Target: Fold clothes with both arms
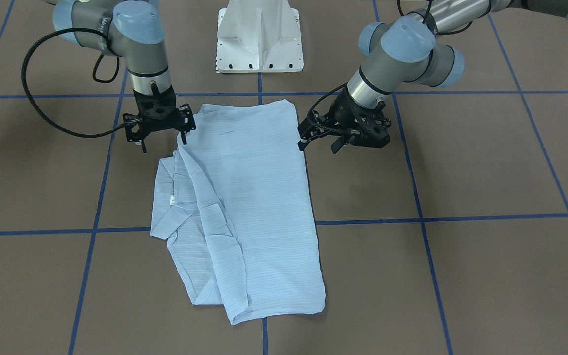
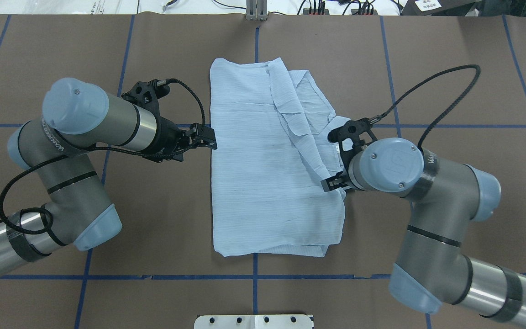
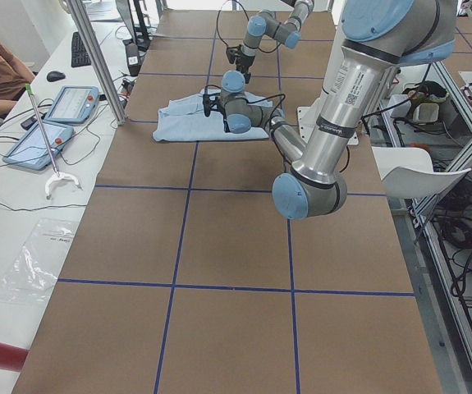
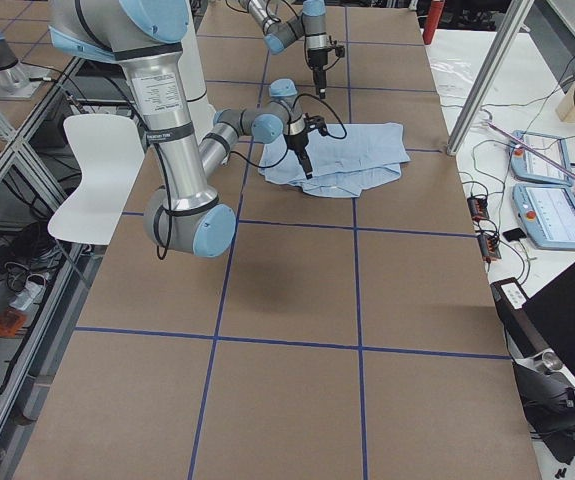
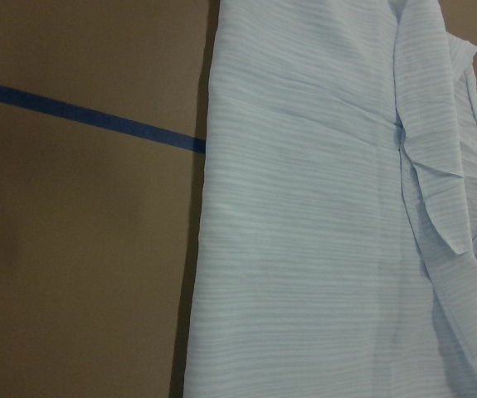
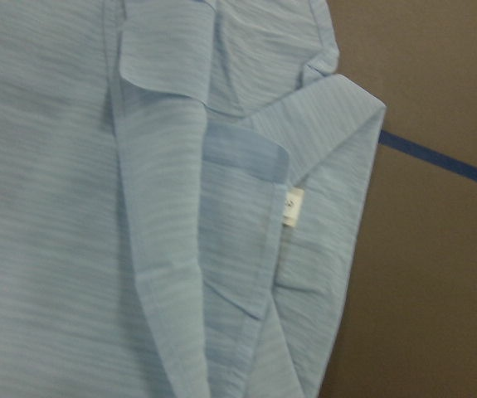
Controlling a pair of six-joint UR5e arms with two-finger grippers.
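The jaws of the left gripper stood apart and empty, just beside one long edge of the shirt. Those of the right gripper were apart too, at the opposite edge near a corner. One shirt, two grippers. It lay in the middle of the surface, pale blue and finely striped. It was folded to a long panel, with loose folds and a white label on the right gripper's side and bare brown room all round.

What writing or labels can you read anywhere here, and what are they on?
No text reads clearly enough to quote.
White lettering along the left arm: too blurred.
White lettering on the right arm: cut off, blurred.
Small white tag on the shirt: print too small.
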